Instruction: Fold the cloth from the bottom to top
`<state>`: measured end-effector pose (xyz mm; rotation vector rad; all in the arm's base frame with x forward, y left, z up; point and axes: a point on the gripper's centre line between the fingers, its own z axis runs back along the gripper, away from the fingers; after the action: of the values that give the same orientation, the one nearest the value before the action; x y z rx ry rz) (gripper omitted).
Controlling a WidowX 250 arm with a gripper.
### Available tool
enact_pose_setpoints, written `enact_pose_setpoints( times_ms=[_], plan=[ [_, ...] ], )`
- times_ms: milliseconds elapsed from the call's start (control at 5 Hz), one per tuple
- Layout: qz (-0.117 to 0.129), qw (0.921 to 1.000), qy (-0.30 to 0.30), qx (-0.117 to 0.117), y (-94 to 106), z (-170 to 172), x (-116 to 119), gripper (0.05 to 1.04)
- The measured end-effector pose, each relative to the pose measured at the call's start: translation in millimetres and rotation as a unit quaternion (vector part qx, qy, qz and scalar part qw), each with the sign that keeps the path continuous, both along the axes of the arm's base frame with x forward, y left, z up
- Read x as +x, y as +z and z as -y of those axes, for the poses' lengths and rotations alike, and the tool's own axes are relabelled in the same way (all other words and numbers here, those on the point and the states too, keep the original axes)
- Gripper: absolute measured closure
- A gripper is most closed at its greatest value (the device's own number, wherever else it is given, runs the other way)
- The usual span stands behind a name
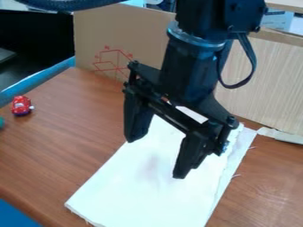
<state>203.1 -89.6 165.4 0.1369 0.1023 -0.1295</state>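
Fingers (189, 155) parted above the white cloth (148, 186); brown wood-grain table (71, 128) beneath, red toy car (22, 106) near its edge, cardboard (118, 31) behind.

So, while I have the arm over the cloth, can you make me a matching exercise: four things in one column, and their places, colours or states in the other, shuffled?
Things
1. Gripper
2. Cloth
3. Toy car
4. Cardboard

Places, colours, states
A. White, lying on the tabletop
B. Tan, marked with red lines, upright at the far side
C. Mostly red, near the left edge of the view
D. Open, fingers pointing down over the white surface

Right pairs
1-D
2-A
3-C
4-B
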Motion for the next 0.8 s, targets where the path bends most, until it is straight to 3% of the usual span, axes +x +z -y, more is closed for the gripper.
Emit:
enact_pose_setpoints(
  times_ms=[200, 400, 800],
  plan=[
    [-0.006, 1.0, -0.002, 0.003, -4.6, -1, 0, 0.084],
    [0.007, 0.9973, -0.072, -0.008, -17.1, -10, -14, 0.084],
    [0.074, 0.9815, -0.173, -0.033, -30.7, -33, -27, 0.084]
  ],
)
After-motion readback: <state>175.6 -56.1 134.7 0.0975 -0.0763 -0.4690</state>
